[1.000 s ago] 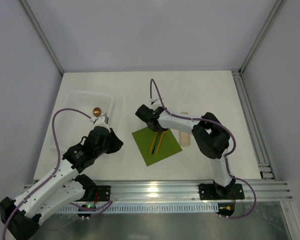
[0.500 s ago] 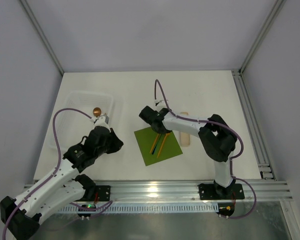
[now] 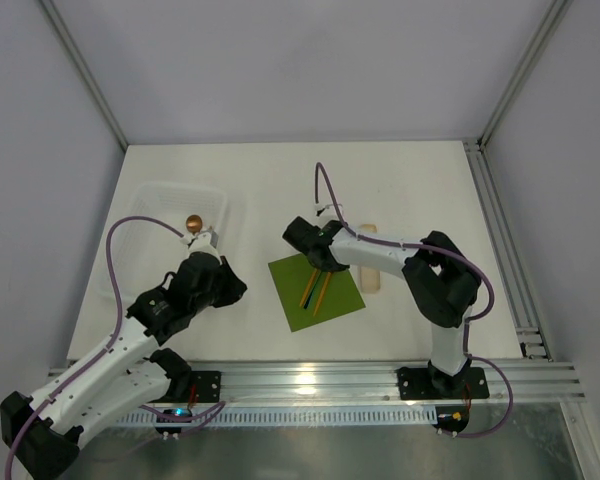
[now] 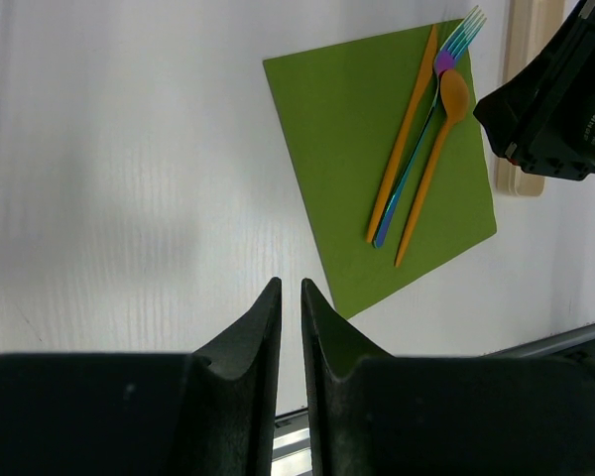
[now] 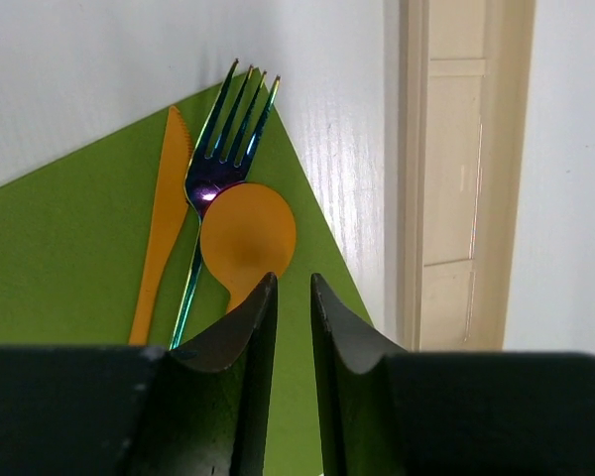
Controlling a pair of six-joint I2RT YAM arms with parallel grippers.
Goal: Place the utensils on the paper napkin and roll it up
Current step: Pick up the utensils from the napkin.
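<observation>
— Three utensils [image 4: 407,124], is it?
— Three: one orange knife [image 5: 164,213] and one orange spoon [image 5: 248,233], both matte; one fork [image 5: 223,129] of shiny iridescent metal, four-tined; all slim, lying side by side on the one paper napkin [image 5: 69,268] — a thin, plain olive-green square.
— And the right gripper [image 5: 293,283]?
— Jaws narrowly parted, nothing between them; the spoon's bowl lies just ahead of its fingertips, fork and knife to their left, one pale beige strip [image 5: 456,178] off to the right.
— The left gripper [image 4: 290,288]?
— Almost closed — only a thin slit, gripping nothing; the napkin lies ahead and to its right, well apart; white table [image 4: 129,198] beneath.
</observation>
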